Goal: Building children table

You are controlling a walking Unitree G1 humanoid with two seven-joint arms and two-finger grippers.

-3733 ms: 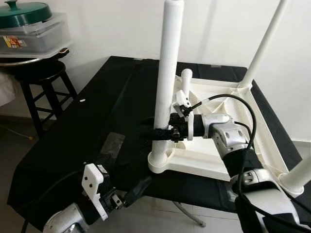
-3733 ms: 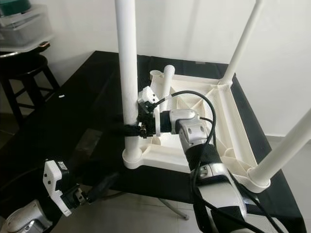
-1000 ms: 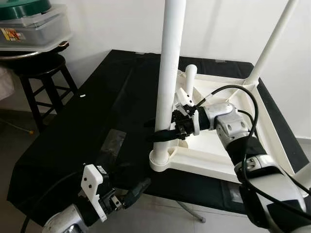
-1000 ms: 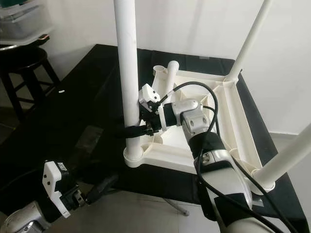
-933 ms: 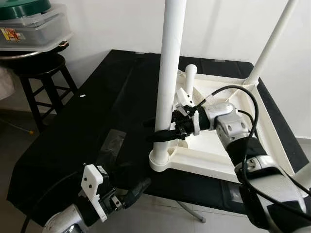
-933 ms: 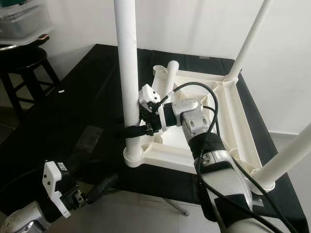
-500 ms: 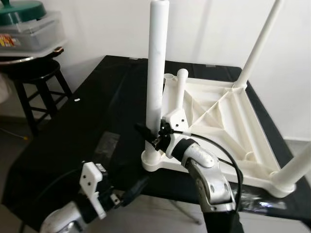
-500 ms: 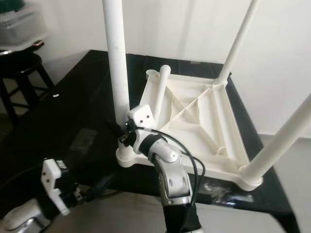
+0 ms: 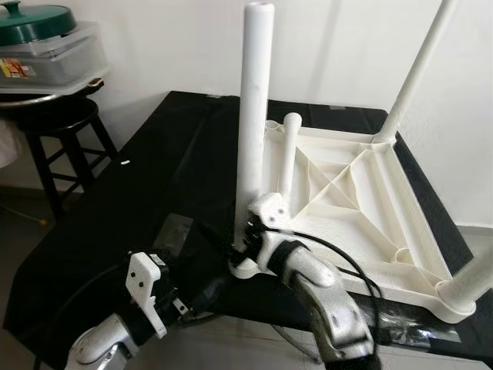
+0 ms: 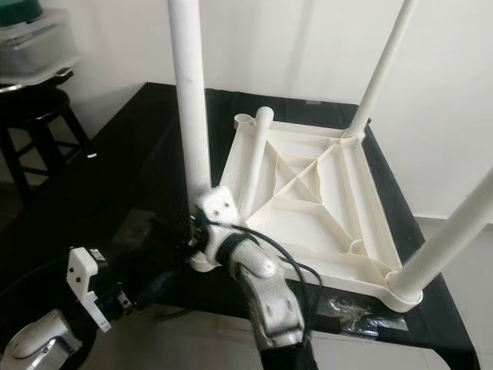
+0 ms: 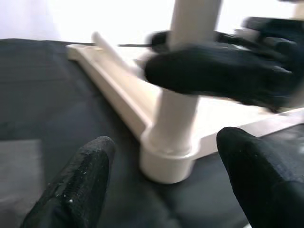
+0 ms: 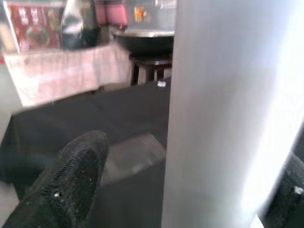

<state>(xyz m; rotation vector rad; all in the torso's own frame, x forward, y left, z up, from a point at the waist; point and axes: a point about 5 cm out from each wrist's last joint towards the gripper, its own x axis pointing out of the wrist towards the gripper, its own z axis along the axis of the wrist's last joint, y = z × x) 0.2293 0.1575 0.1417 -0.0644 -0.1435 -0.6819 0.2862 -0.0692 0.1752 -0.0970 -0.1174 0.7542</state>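
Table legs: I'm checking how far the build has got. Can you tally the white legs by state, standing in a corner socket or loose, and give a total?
Upright legs in corner sockets: 3
Loose leg lying tilted on the upturned tabletop: 1
Total: 4

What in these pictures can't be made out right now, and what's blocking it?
1. Right gripper contact with the near upright white plastic table leg: in the left eye view the wrist housing covers it; the right wrist view is blurred.
2. Tops of the other upright legs: cut off by the eye views' upper and right edges.
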